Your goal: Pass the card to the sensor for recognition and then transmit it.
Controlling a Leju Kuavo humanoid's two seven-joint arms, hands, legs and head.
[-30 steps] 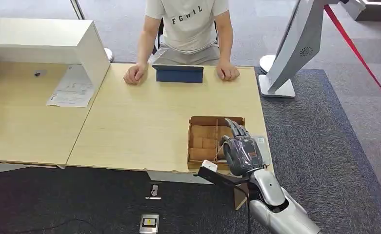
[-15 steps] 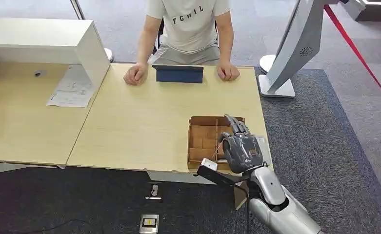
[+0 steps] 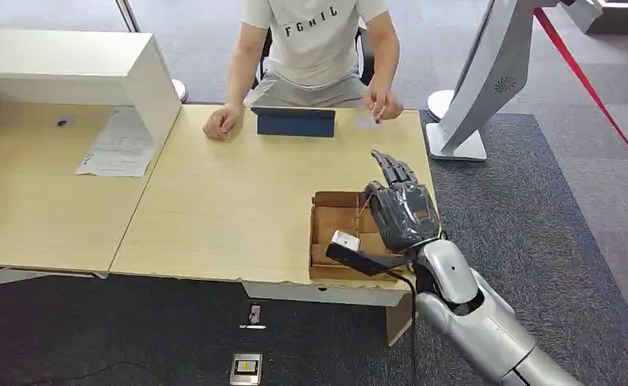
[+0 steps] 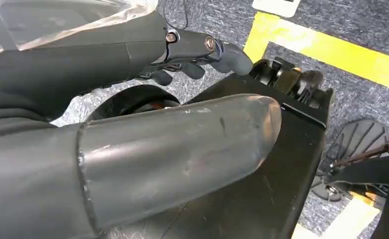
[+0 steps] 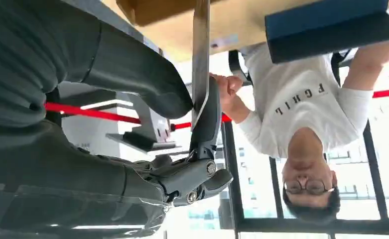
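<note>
One card [image 5: 200, 55], thin and edge-on, we see pinched between our right hand's [image 3: 403, 213] thumb and finger above the cardboard box [image 3: 334, 233] with its compartments, on the bench [image 3: 238, 201]. Our left hand [image 4: 172, 149] grips nothing, fingers extended.

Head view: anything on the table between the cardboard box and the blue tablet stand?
Nothing: in the head view, bare tabletop runs from the cardboard box to the blue tablet stand.
</note>
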